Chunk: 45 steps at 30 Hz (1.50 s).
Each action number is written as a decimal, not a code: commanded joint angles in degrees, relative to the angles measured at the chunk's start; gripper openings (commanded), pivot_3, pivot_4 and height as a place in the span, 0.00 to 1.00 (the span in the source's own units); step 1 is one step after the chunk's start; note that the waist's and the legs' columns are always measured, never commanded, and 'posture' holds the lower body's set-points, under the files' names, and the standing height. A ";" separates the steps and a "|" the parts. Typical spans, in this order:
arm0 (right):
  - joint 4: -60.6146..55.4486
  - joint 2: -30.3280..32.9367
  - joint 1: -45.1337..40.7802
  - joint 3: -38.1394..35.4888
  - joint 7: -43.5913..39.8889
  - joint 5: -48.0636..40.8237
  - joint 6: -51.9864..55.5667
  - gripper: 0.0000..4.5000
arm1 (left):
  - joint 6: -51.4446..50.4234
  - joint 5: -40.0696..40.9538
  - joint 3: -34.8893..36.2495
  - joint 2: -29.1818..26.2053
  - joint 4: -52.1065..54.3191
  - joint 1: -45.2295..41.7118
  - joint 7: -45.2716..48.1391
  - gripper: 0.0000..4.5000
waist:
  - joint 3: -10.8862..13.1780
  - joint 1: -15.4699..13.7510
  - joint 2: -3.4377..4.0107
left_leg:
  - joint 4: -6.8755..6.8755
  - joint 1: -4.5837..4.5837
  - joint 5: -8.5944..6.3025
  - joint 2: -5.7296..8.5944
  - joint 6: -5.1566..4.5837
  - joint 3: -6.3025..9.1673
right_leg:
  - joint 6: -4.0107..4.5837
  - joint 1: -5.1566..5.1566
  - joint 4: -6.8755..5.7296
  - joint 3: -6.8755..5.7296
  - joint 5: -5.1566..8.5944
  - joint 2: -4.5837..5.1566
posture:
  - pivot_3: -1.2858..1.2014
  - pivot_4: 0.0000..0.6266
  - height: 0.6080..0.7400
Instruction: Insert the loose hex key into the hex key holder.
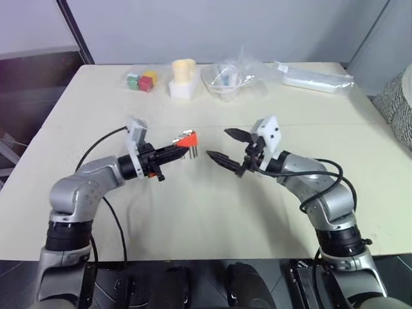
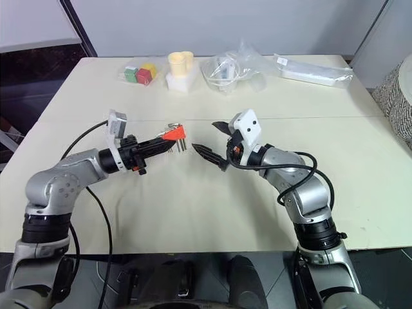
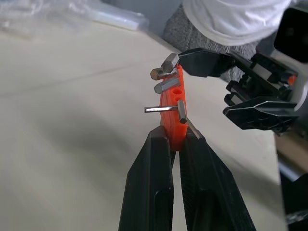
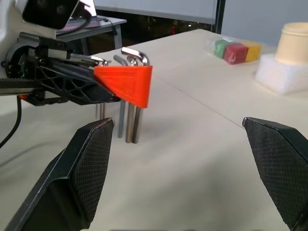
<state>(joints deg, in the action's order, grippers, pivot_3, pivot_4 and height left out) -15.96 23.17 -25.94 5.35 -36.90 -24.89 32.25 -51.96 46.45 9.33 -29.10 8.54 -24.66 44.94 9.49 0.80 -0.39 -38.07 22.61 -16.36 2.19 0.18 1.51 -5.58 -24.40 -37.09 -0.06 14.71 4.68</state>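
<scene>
One hex key holder [image 1: 187, 140] (several silvery keys) clamped in left gripper [image 1: 172, 152]; right gripper [image 1: 225, 149] jaws wide, empty.

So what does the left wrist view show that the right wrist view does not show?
Left wrist view alone: the empty holes in the hex key holder's face. Right wrist view alone: the coloured cubes, a cream cup on a white foam block. Both: the red holder, its silvery keys, the open right gripper, the table.
</scene>
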 commanded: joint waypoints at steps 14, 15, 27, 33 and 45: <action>-3.35 0.07 0.95 -0.32 1.68 0.45 -0.11 0.98 | -5.20 -4.73 -3.53 -3.17 -5.62 3.68 -4.46 0.00 | 0.00 -0.09 0.00 | -0.01 -0.01 0.00 0.01 0.01 0.00 | 0.01 0.02 0.02 0.00 0.00 0.02 | 0.52 0.24 1.00; -3.42 0.09 1.02 -0.30 1.76 0.59 -0.18 0.98 | -5.45 -5.04 -3.71 -3.02 -6.27 3.57 -4.79 0.00 | 0.00 -0.09 0.00 | -0.01 -0.01 0.00 0.01 0.01 0.00 | 0.01 0.02 0.02 0.00 0.00 0.02 | 0.52 0.24 1.00; -3.61 -0.37 1.11 0.31 2.17 1.65 -0.54 0.98 | -10.19 -7.61 -1.56 -1.98 -12.51 0.78 -11.76 0.00 | -0.02 -0.10 -0.01 | -0.01 -0.12 0.00 0.01 0.01 0.00 | 0.01 0.12 0.01 0.01 0.00 0.04 | 0.52 0.24 1.00; -3.28 -0.37 0.80 0.44 1.84 1.87 -0.68 0.99 | -10.85 -8.53 -0.59 -2.41 -13.22 0.97 -13.61 0.46 | -0.08 0.06 0.00 | 0.00 -0.16 0.01 -0.01 0.02 0.01 | 0.01 0.12 -0.03 0.01 0.00 0.02 | 0.52 0.24 1.00; -4.17 4.83 0.32 -1.27 -2.65 0.91 0.24 0.99 | 4.40 -14.19 -1.59 -13.55 1.78 6.94 -5.21 1.00 | -0.05 0.04 -0.05 | 0.14 -0.16 0.02 -0.08 0.06 0.00 | 0.10 0.04 0.01 0.04 0.00 0.03 | 0.52 0.24 1.00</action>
<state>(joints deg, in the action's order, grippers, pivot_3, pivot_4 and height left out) -16.91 26.79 -24.70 5.70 -37.89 -22.87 32.60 -51.23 33.18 6.97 -40.86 5.54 -17.20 37.53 9.44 0.84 -0.44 -37.94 22.49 -16.34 2.12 0.23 1.52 -5.48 -24.36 -37.06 -0.02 14.70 4.74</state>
